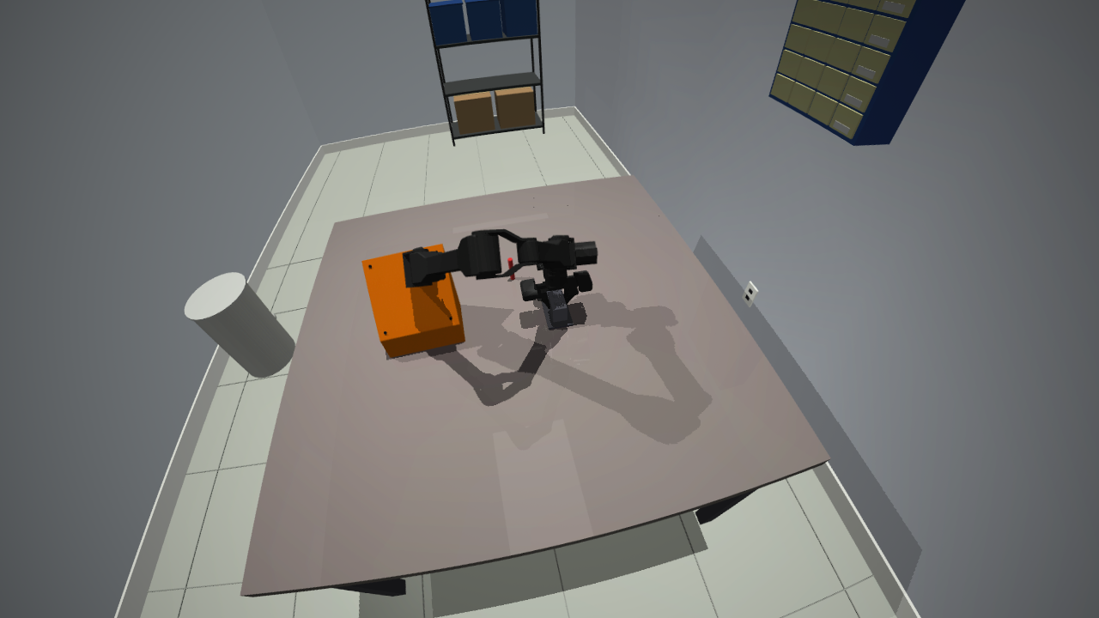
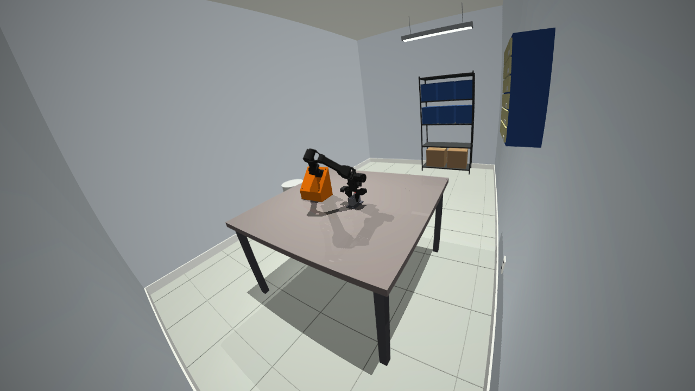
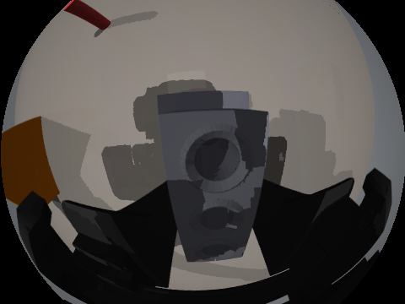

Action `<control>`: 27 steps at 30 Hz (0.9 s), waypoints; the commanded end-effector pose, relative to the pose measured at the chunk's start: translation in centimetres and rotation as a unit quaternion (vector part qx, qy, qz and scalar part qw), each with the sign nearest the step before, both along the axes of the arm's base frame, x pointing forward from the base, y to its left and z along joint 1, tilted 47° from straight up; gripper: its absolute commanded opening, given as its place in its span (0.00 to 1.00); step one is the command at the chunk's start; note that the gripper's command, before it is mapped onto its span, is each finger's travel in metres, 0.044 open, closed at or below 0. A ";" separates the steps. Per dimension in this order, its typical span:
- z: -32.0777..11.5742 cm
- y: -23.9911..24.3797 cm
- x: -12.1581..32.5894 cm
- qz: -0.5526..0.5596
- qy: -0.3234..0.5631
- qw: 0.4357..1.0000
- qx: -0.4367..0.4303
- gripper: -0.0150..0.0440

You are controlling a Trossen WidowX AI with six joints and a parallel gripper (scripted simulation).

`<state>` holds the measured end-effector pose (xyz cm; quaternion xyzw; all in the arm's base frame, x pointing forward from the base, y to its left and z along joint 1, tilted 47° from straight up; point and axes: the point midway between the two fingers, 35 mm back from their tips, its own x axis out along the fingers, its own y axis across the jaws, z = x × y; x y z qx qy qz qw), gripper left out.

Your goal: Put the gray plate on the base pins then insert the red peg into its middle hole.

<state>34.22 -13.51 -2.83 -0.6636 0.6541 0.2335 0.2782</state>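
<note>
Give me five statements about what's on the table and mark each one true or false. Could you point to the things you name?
1. The red peg [image 1: 510, 266] [image 3: 89, 14] stands upright on the table, apart from the gripper [image 1: 556, 295] [image 2: 353, 194] [image 3: 209, 178]. True.
2. The gripper's fingers are on either side of the gray plate [image 1: 558, 309] [image 2: 352, 200] [image 3: 174, 145]. True.
3. The red peg is already in the plate's largest hole. False: it stands away from the plate.
4. The block that carries the arm is blue. False: that block [image 1: 384, 295] [image 2: 310, 194] [image 3: 25, 160] is orange.
5. The gray plate has only one hole. False: the wrist view shows three round openings in a row.
</note>
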 end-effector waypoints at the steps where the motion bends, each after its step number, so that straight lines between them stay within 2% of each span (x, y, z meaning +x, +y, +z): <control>1: 0.0 0.0 0.0 -0.001 -0.002 1.000 0.000 0.70; 8: 0.0 0.0 0.0 -0.001 -0.002 1.000 0.000 1.00; 12: 0.7 1.0 0.2 0.000 -0.004 1.000 0.002 1.00; 19: 7.8 8.6 -0.3 0.001 0.001 1.000 0.004 1.00; 27: 7.4 9.3 -0.2 -0.016 -0.019 1.000 0.006 1.00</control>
